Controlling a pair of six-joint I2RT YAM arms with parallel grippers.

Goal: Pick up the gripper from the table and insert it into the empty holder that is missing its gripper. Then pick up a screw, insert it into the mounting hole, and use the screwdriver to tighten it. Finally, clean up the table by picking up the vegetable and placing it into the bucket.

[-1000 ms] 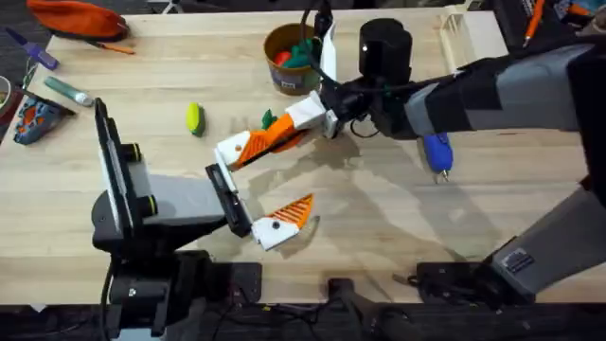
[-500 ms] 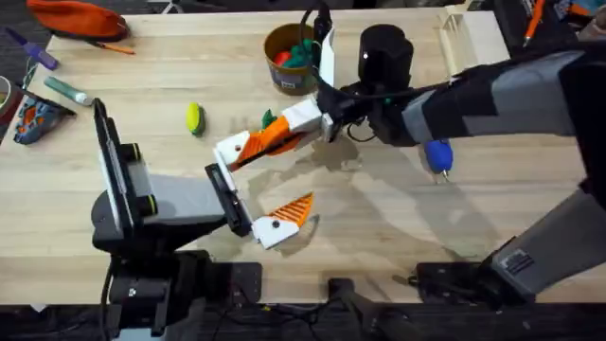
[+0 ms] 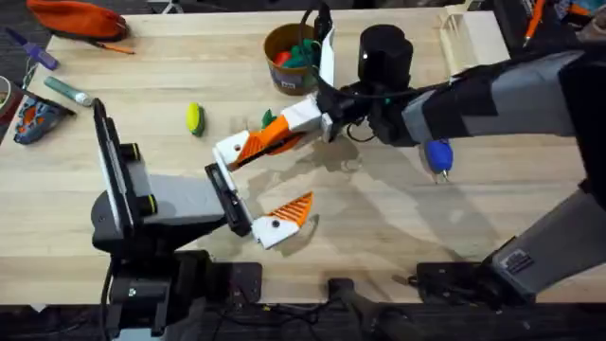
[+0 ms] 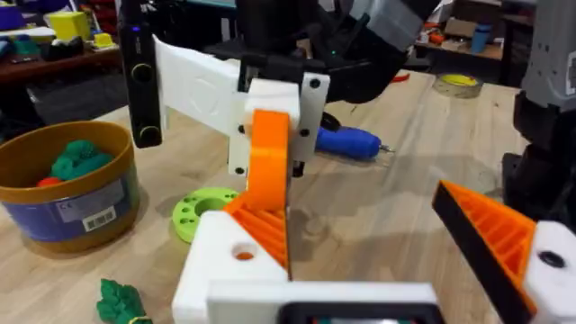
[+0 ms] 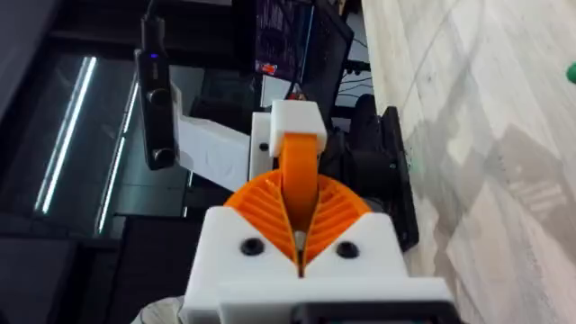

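My right gripper (image 3: pixel 308 119) reaches across the table and is shut on the orange gripper (image 3: pixel 272 140). It holds that piece against the white holder (image 3: pixel 230 149), which is the far finger of my left gripper (image 3: pixel 298 170). The left gripper is open, its fingers wide apart. In the left wrist view the orange gripper (image 4: pixel 268 153) stands upright on the holder (image 4: pixel 216 261). In the right wrist view my pads clamp it (image 5: pixel 299 171). The blue screwdriver (image 3: pixel 436 154) lies right of centre. The bucket (image 3: pixel 289 57) stands at the back. A yellow-green vegetable (image 3: pixel 193 118) lies left of it. No screw can be made out.
A green disc with holes (image 4: pixel 202 211) and a small leafy green piece (image 4: pixel 121 301) lie between the bucket (image 4: pixel 63 184) and the holder. A black cylinder (image 3: pixel 384 43) stands behind the right arm. Tools and a red pouch (image 3: pixel 76 17) sit at the far left.
The right arm has shifted very slightly. The orange gripper stays pressed against the holder, and the left arm has not moved.
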